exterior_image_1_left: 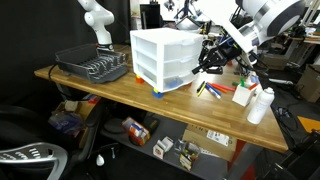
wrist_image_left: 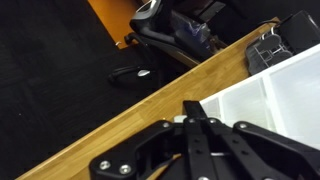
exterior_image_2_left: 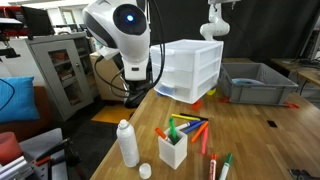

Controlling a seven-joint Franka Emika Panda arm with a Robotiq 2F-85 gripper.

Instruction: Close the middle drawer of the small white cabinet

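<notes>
The small white cabinet [exterior_image_1_left: 150,48] [exterior_image_2_left: 203,58] stands on the wooden table in both exterior views, with three stacked translucent drawers. The middle drawer [exterior_image_1_left: 176,65] [exterior_image_2_left: 178,72] looks level with the cabinet's front. My gripper [exterior_image_1_left: 204,60] [exterior_image_2_left: 153,86] hangs close in front of the drawers. In the wrist view its fingers [wrist_image_left: 192,105] are pressed together and empty, their tip in free air, short of a white translucent drawer [wrist_image_left: 272,95]. I cannot tell from that view which drawer it is.
A dark dish rack [exterior_image_1_left: 92,66] [exterior_image_2_left: 250,82] sits beyond the cabinet. Loose markers [exterior_image_1_left: 215,90] [exterior_image_2_left: 190,128], a white cup of pens [exterior_image_2_left: 173,150] and a white bottle [exterior_image_1_left: 259,105] [exterior_image_2_left: 128,143] lie on the gripper's side. Another robot arm [exterior_image_1_left: 97,25] stands at the back.
</notes>
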